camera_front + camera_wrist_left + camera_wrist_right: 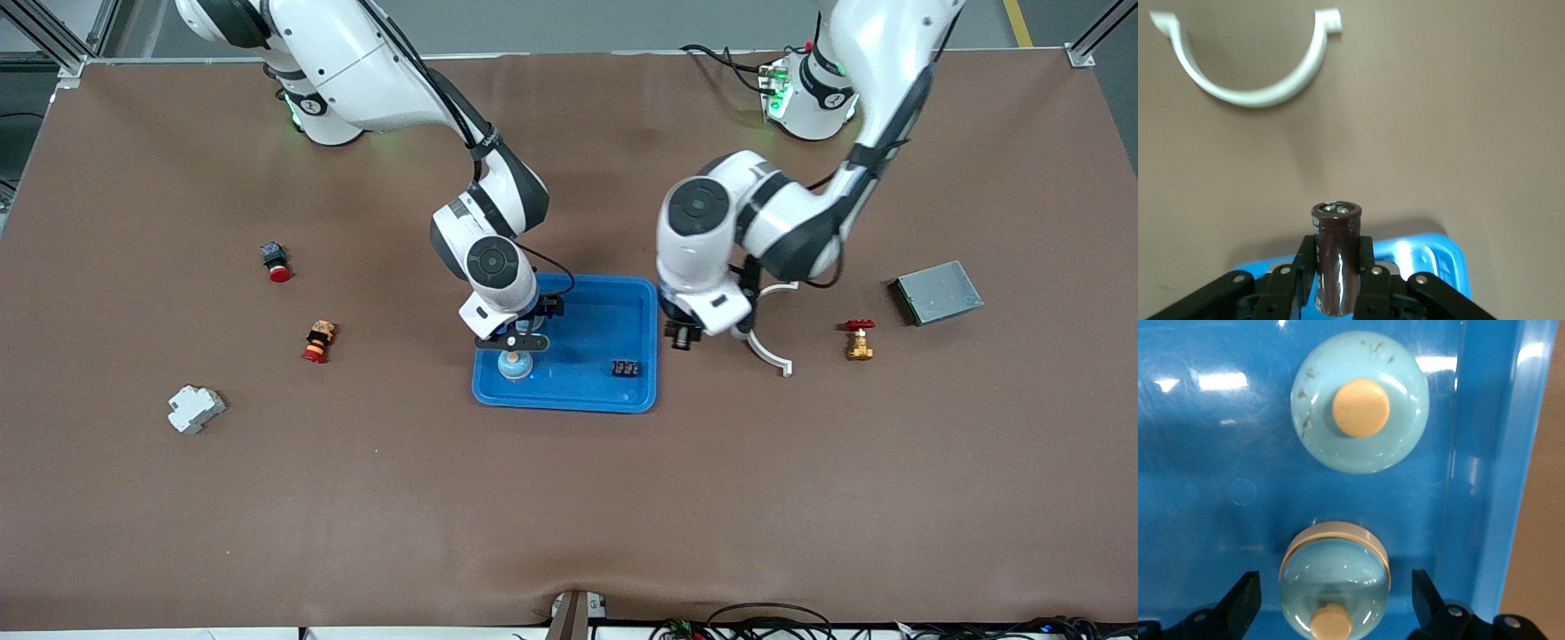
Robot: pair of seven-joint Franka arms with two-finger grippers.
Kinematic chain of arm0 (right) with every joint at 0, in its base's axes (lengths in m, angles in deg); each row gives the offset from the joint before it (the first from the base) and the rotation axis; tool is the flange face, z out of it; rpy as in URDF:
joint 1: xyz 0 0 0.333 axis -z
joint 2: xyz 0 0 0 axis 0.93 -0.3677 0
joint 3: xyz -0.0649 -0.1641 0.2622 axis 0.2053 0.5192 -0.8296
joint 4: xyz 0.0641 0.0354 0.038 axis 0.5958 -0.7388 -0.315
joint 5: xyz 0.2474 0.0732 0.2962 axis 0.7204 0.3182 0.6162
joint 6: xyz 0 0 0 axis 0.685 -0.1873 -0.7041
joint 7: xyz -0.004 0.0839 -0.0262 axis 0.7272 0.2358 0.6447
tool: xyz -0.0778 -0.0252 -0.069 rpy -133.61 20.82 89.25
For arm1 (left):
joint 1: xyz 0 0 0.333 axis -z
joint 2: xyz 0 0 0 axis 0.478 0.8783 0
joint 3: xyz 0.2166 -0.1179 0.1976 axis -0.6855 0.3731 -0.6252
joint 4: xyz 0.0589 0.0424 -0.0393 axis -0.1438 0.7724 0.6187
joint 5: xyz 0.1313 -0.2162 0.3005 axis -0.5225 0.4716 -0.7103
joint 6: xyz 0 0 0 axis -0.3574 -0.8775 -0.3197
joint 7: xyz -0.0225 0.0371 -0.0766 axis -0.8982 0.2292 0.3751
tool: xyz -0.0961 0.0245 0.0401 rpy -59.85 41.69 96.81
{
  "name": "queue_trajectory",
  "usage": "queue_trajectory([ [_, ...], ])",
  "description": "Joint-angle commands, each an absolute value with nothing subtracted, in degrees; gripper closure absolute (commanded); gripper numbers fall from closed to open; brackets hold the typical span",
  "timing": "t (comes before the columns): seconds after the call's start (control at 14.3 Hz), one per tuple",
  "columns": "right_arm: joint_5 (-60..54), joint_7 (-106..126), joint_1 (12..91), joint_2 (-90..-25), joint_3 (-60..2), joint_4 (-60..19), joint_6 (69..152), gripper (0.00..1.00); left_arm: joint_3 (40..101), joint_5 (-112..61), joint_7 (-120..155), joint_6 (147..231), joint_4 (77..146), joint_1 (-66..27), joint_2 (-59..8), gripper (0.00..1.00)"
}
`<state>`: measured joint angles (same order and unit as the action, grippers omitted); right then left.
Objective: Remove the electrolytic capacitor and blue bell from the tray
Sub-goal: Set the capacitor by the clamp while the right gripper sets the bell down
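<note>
My left gripper (685, 334) (1337, 252) is shut on a dark brown capacitor (683, 337) (1336, 263). It holds it roughly level in the air over the edge of the blue tray (587, 391) (1435, 257) at the left arm's end. My right gripper (521, 343) (1333, 587) hangs low inside the tray, open. In the right wrist view a pale-blue bell (1335, 577) with a beige button lies tilted between its fingers, touching neither. Beside it a second pale-blue bell (516, 364) (1360, 410) stands in the tray.
A small black part (625, 367) lies in the tray. A white curved clip (770, 352) (1248, 93), a brass valve (859, 340) and a grey box (935, 292) lie toward the left arm's end. Two red buttons (277, 263) (316, 342) and a white breaker (194, 409) lie toward the right arm's end.
</note>
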<state>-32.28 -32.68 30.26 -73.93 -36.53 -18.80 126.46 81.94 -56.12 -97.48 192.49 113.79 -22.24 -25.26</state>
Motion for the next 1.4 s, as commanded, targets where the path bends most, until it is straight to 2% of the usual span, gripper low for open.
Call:
queue_trajectory([
  [0.0,-31.81,-33.17,30.02,-74.63,-36.63,-18.99,128.40,0.00,85.04,-52.78,-88.64,186.51,115.60,-29.50,-28.19,1.00],
  [0.07,-31.81,-33.17,29.85,-74.72,-36.63,-18.99,128.66,0.00,85.39,-52.17,-85.48,183.79,115.68,-31.79,-28.19,1.00],
  [0.14,-31.89,-33.17,29.84,-74.72,-36.63,-18.99,128.66,0.08,85.48,-51.64,-83.19,182.98,116.56,-33.55,-28.10,1.00],
  [0.21,-31.81,-33.17,29.93,-74.72,-36.63,-18.99,128.49,0.27,85.48,-51.55,-82.73,183.23,117.96,-35.31,-28.10,1.00],
  [0.35,-31.81,-33.17,29.93,-74.72,-36.63,-18.99,128.40,0.50,85.66,-51.64,-81.59,185.07,119.89,-39.87,-27.93,1.00],
  [0.42,-31.81,-33.17,30.11,-74.72,-36.63,-18.99,128.31,0.64,85.57,-51.64,-80.19,186.30,121.30,-40.85,-27.84,1.00],
  [0.49,-31.81,-33.26,30.46,-74.63,-36.63,-18.72,127.88,0.74,85.57,-51.64,-79.57,188.57,122.88,-42.17,-27.58,1.00],
  [0.63,-31.72,-33.09,31.42,-74.20,-36.71,-18.28,127.00,0.81,85.48,-51.64,-79.65,193.15,125.08,-44.28,-26.70,1.00],
  [0.7,-31.72,-32.74,31.77,-73.50,-36.63,-18.20,125.69,0.81,85.48,-52.16,-79.65,193.78,125.79,-44.73,-26.00,1.00],
  [1.05,-31.81,-25.56,39.49,-62.09,-36.45,-13.37,104.09,0.82,85.31,-54.00,-78.16,202.03,132.20,-47.28,-25.55,1.00],
  [1.33,-31.81,-5.54,51.87,-56.01,-36.36,-9.06,90.89,0.82,85.31,-56.12,-77.98,203.09,132.47,-47.63,-23.89,1.00],
])
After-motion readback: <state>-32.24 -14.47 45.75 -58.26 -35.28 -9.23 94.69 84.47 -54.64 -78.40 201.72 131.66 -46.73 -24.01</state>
